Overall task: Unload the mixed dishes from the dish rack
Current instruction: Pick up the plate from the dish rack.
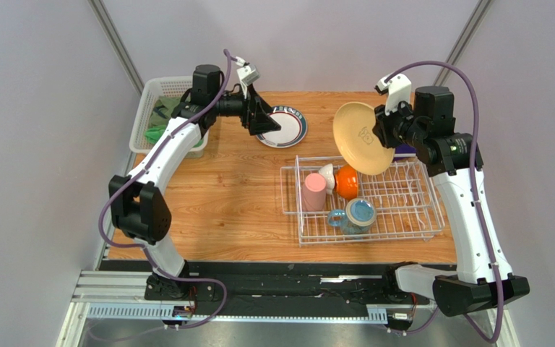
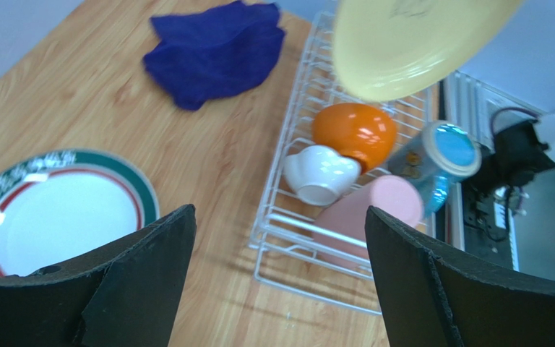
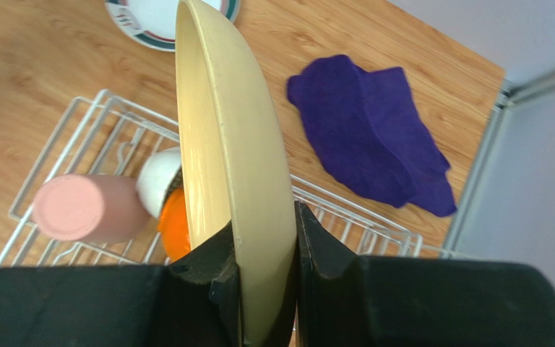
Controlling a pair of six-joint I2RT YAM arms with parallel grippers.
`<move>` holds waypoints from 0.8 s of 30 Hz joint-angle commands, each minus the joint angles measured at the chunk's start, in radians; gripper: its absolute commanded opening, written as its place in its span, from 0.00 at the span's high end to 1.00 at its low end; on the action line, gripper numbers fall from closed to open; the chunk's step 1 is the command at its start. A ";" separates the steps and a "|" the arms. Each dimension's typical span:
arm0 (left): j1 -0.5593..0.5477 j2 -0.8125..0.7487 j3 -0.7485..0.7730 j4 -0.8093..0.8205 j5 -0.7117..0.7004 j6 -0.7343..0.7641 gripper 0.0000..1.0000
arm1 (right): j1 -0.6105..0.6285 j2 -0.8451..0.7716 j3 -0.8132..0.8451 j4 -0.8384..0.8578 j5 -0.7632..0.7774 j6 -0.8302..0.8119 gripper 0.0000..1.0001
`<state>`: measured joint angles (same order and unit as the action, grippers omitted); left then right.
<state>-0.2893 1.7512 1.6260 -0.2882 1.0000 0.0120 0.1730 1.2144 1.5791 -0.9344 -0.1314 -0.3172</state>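
My right gripper is shut on the rim of a cream-tan plate and holds it on edge above the white wire dish rack; the plate stands upright in the middle of the right wrist view. In the rack lie a pink tumbler, a white bowl, an orange bowl and a blue mug. My left gripper is open and empty over a white plate with a green and red rim, which lies on the table. The left wrist view shows that plate and the rack.
A purple cloth lies on the table behind the rack, mostly hidden by the right arm in the top view. A white mesh basket with green items stands at the table's far left edge. The wooden table lies between the arms.
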 commanded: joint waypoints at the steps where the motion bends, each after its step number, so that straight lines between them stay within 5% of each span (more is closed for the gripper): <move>1: -0.051 -0.116 -0.032 0.024 0.176 0.126 0.06 | -0.003 -0.015 0.055 0.026 -0.243 -0.020 1.00; 11: -0.198 -0.206 -0.092 -0.025 0.132 0.232 0.09 | 0.002 -0.039 0.004 0.054 -0.522 -0.039 1.00; 24: -0.261 -0.223 -0.100 -0.031 0.098 0.214 0.14 | 0.114 -0.053 -0.059 0.086 -0.531 -0.056 1.00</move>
<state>-0.5232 1.5757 1.5269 -0.3325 1.0920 0.2005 0.2623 1.1782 1.5227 -0.9192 -0.6380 -0.3641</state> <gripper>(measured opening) 0.880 0.231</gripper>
